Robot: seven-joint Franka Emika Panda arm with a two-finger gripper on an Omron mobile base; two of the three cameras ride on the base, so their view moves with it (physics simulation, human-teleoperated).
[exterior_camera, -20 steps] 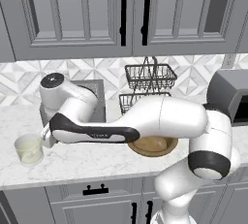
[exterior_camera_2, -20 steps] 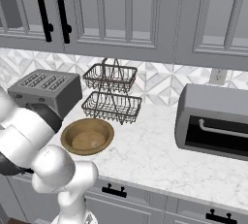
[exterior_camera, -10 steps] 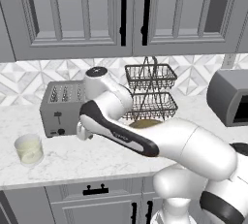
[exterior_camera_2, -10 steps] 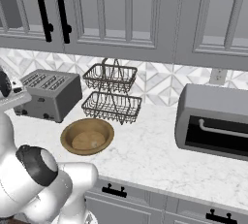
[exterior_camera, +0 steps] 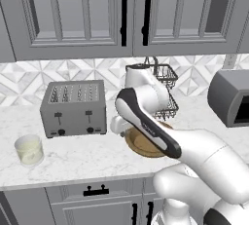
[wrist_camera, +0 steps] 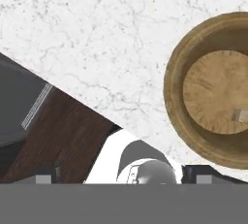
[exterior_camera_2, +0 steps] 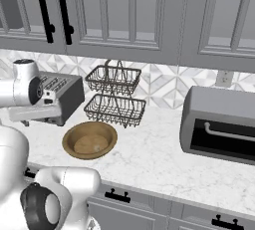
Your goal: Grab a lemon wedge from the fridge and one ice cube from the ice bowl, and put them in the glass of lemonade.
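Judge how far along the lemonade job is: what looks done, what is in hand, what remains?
Done: nothing confirmable; the glass of lemonade stands left of the toaster, contents too small to judge. In hand: nothing; the open gripper hangs over the counter beside the wooden bowl, which holds one small pale cube. Left: probably grasp that cube and carry it to the glass.

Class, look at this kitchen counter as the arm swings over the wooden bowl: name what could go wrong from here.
1. The ice cube in the wooden bowl is tiny and sits off to one side of the hand view; the open tool may miss it.
2. The wire basket rack stands right behind the bowl, so the arm could clip it.
3. The glass of lemonade stands near the counter edge, so a sweep could tip it.
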